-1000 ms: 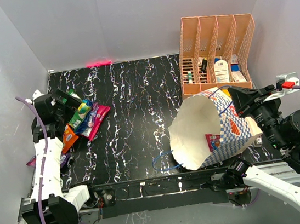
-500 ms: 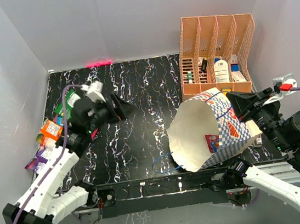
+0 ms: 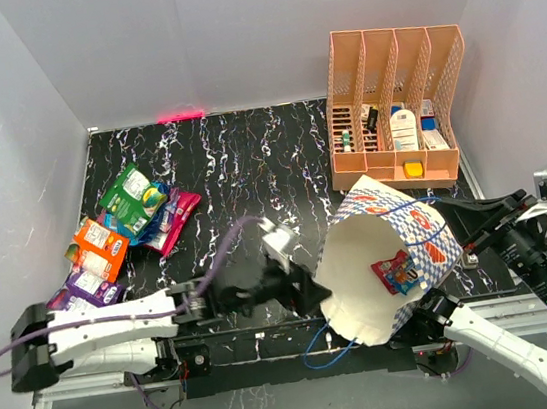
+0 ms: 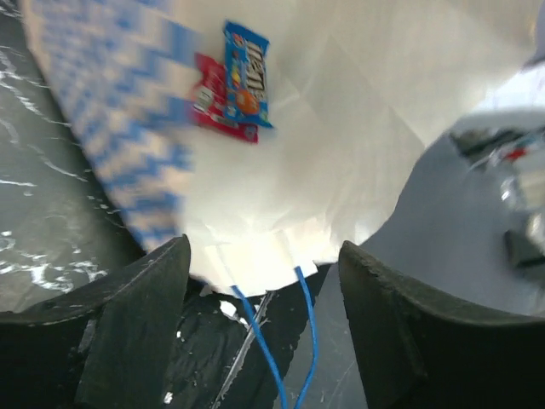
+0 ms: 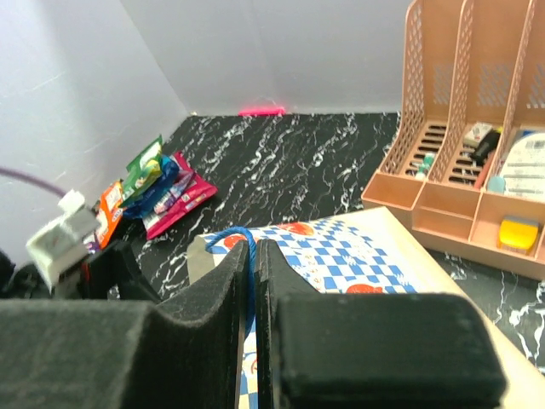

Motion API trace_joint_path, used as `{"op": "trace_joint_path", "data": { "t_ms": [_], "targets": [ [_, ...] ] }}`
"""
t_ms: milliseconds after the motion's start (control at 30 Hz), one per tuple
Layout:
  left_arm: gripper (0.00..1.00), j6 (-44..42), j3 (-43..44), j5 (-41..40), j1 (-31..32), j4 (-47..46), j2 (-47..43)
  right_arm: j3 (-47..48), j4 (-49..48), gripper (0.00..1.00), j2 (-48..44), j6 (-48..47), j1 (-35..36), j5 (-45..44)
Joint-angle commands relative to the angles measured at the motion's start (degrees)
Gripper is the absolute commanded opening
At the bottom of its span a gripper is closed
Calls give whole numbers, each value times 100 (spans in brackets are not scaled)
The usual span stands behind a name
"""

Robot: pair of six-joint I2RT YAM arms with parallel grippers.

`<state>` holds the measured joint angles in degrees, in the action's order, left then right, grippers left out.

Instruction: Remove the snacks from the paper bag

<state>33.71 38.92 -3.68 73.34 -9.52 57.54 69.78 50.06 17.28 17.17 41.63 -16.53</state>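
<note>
Paper bag (image 3: 412, 222) tipped on its side at 4 o'clock on the table (image 3: 239, 169), cream mouth turned toward 8 o'clock. Inside, against the cream wall, 2 snacks: a blue packet (image 4: 247, 72) overlapping a red packet (image 4: 213, 106).

At the mouth's 8 o'clock rim, the left gripper (image 4: 264, 256), jaws spread wide and empty, framing the bag's near lip. Just below that lip, 2 strands of the lower blue cord handle (image 4: 271, 345), dangling.

Right gripper (image 5: 254, 251) pinched tight on the upper blue cord handle (image 5: 226, 232), at 3 o'clock of the bag, checkered paper directly beneath.

Out of the bag, at 9 o'clock on the table, a loose pile touching or overlapping: green packet (image 3: 131, 193), magenta packet (image 3: 173, 221), orange packet (image 3: 97, 246), purple packet (image 3: 85, 288).

Peach slotted organizer (image 3: 389, 88) at 1 o'clock, just behind the bag, with small boxes and bottles in its compartments.
</note>
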Motion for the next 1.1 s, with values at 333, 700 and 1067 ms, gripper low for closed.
{"op": "trace_joint_path", "data": {
  "t_ms": [333, 700, 1067],
  "targets": [
    [41, -2744, 1573, -1393, 1446, -1390, 3024, 158, -347, 7, 626, 208, 28, -57],
    [22, -2259, 2299, -2453, 1387, -1625, 4362, 131, -1078, 7, 954, -42, 25, 139],
    [20, -297, 1937, -1956, 839, -1388, 4437, -326, -2214, 7, 1175, -90, 27, 349]
  ]
}}
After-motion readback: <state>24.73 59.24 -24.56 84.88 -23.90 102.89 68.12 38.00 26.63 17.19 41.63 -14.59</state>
